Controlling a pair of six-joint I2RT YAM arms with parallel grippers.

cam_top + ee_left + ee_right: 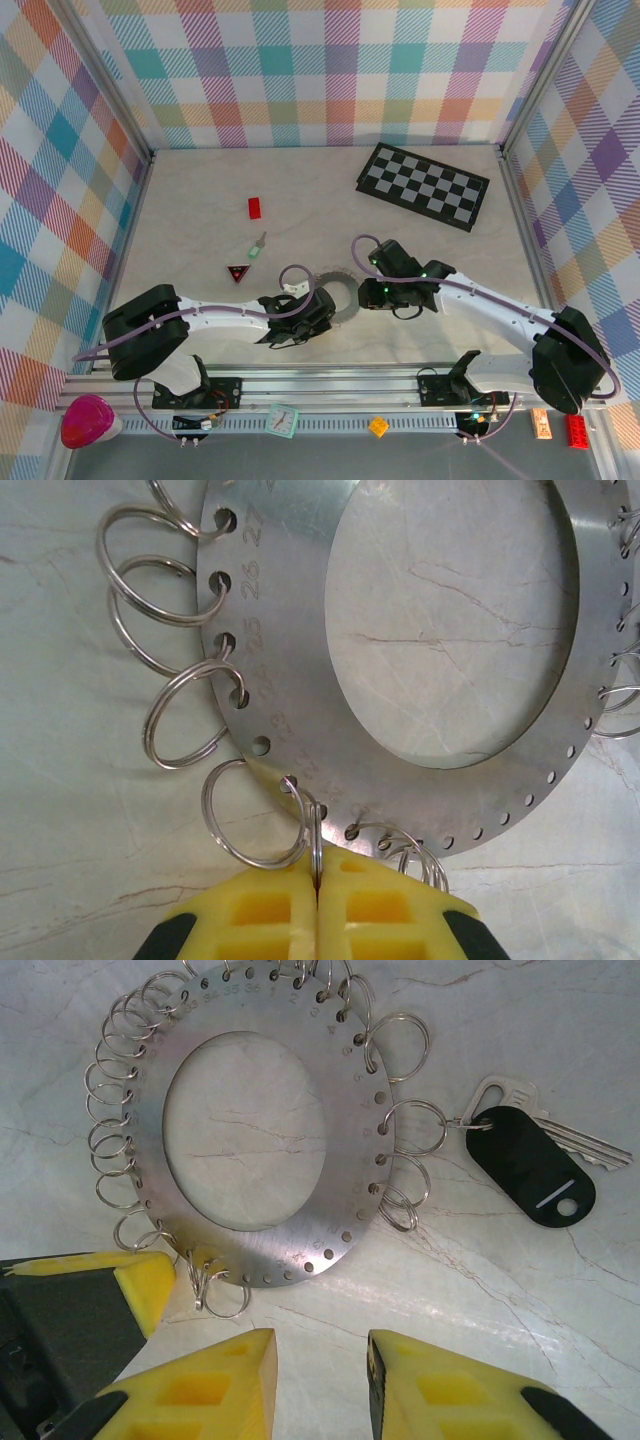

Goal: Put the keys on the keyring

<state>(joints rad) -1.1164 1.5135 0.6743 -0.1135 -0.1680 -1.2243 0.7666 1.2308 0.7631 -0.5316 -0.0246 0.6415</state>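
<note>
The keyring [300, 630] is a flat steel ring plate with numbered holes round its rim, carrying several wire split rings. My left gripper [318, 880] is shut on one split ring [318, 830] at the plate's near edge. The same keyring [340, 1160] lies on the table ahead of my right gripper [322, 1355], which is open over bare table. A key [530, 1165] with a black tag hangs on a split ring at the plate's right side. A light green key [258, 245] lies loose on the table, to the left of and beyond the keyring [343, 282].
A red brick [255, 207] and a small red triangular piece [237, 272] lie near the green key. The chequered board [424, 185] sits at the back right. One yellow finger of the left gripper [145, 1285] reaches in from the left of the right wrist view.
</note>
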